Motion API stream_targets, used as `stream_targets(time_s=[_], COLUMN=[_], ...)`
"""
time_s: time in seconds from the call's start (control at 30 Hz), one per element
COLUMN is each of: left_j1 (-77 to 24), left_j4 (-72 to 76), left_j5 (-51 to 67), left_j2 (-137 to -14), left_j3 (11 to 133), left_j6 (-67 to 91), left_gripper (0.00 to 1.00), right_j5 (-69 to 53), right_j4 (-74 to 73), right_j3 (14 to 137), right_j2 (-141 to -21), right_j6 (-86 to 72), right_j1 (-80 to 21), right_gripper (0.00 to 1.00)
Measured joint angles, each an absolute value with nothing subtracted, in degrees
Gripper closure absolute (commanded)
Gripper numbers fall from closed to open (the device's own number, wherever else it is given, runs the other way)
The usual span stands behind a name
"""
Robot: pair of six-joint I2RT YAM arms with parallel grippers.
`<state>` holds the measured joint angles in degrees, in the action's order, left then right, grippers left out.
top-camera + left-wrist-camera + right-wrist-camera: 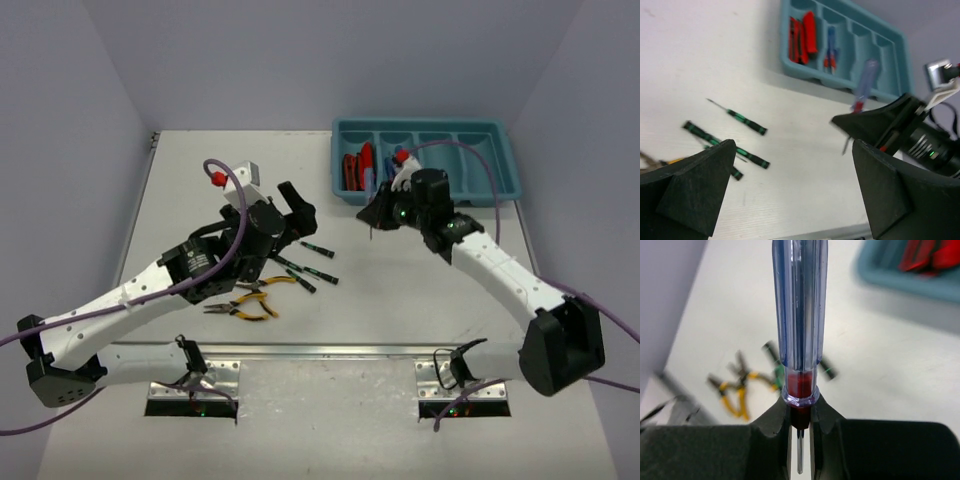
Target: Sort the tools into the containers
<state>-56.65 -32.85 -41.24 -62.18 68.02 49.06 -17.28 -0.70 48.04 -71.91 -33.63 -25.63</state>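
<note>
My right gripper (pixel 800 427) is shut on the red collar of a blue-handled screwdriver (pixel 800 305), held above the table just in front of the teal tray (pixel 420 126). The held screwdriver also shows in the left wrist view (pixel 864 82). The tray's leftmost compartment holds red-and-black utility knives (pixel 355 168); the one beside it holds blue screwdrivers (pixel 384 172). My left gripper (pixel 297 207) is open and empty above the table. Four black-and-green screwdrivers (pixel 318 248) lie just to its right on the table. Yellow-handled pliers (pixel 250 298) lie nearer the front.
The tray's two right compartments (pixel 455 160) show no tools. My left arm (pixel 200 265) crosses above the pliers. The right arm's cable (pixel 480 160) arcs over the tray. A metal rail (pixel 320 350) runs along the table's near edge.
</note>
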Motion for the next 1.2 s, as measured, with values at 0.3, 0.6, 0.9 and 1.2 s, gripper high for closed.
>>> stream_targets(time_s=[0.3,0.6,0.9,1.2], left_j1=[-55.4,-43.6,-42.3,-42.3], left_j4=[-53.3,-56.5,-59.2,-55.8], left_j5=[-51.4,-49.2,-49.7,-49.9], left_j2=[-56.9,-59.8,-59.0,-47.4], left_j3=[66.5,61.3,64.2,55.0], left_j6=[52.8,49.3,46.6,43.0], left_gripper=[0.00,0.00,0.00,0.00], right_j5=[0.7,6.6,6.5,-0.6], right_j4=[-20.6,-38.4,-40.8,-30.6], right_j3=[89.8,121.8,113.5,81.3], right_j2=[-107.2,-132.1,-122.3,-96.9], right_j6=[-22.1,-15.3,-13.3,-7.5], right_j1=[-10.5,-9.6,-11.8,-33.2], right_gripper=[0.81,0.44,0.41,0.41])
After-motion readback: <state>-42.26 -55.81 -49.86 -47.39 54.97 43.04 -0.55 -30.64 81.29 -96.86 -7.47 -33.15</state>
